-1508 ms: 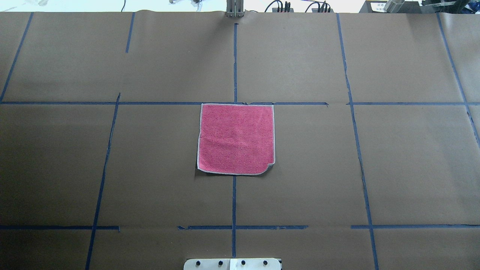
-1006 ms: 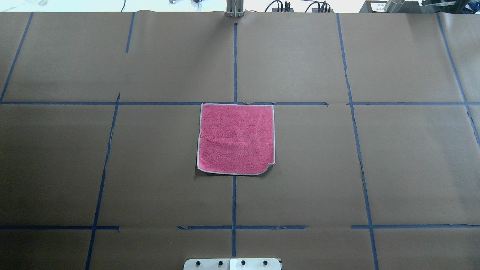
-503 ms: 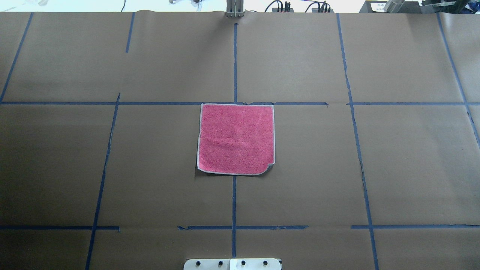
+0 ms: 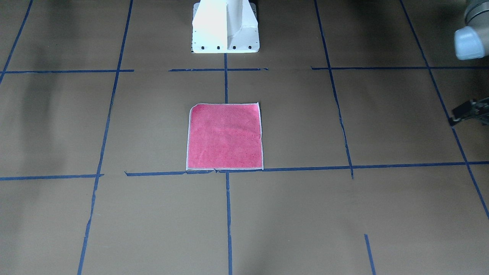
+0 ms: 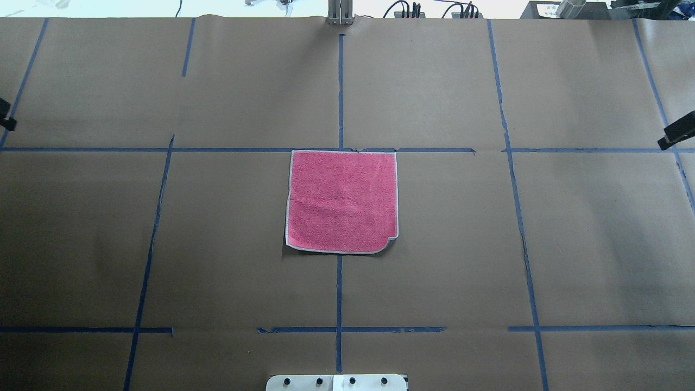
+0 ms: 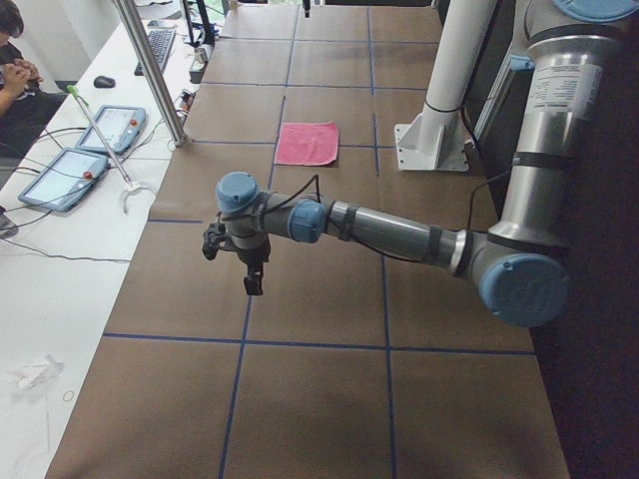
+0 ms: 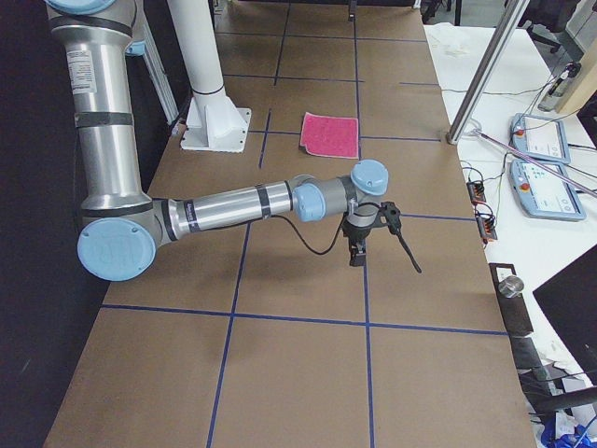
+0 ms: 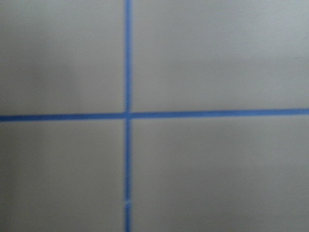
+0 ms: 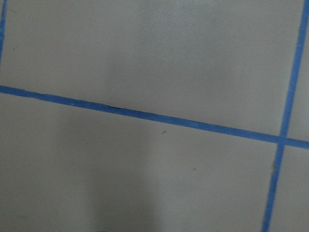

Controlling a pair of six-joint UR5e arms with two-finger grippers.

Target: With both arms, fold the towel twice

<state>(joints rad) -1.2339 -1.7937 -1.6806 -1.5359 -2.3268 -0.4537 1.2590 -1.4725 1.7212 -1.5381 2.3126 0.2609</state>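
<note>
- Brown paper tabletop (image 5: 217,244) gridded with blue tape (image 5: 339,92); white pedestal (image 4: 225,26) at the robot's edge.
- Left end effector (image 6: 235,263): released, fingers look spread, nothing between them. It hangs well above the paper, touching nothing.
- Only an edge of it shows in the front view and a black sliver in the overhead view.
- Right end effector (image 7: 384,259): released, fingers spread evenly, nothing held. It hovers over a tape line, off the paper.
- Only one black finger of it shows at the overhead view's right edge.
- Left arm (image 6: 399,230) and right arm (image 7: 224,207) each reach across the tabletop, out to their own end.
- Towel (image 5: 342,201) lies flat at mid-tabletop, pink face up, whitish border all round, unfolded.
- Its far edge runs along a cross tape line and the centre tape line passes under it.
- Its near corner on the robot's right is tucked in, so the outline is notched there.
- Towel is between the two end effectors and well apart from both, touched by neither.
- Both wrist views show only paper and crossing tape, no towel; the left one is blurred.
</note>
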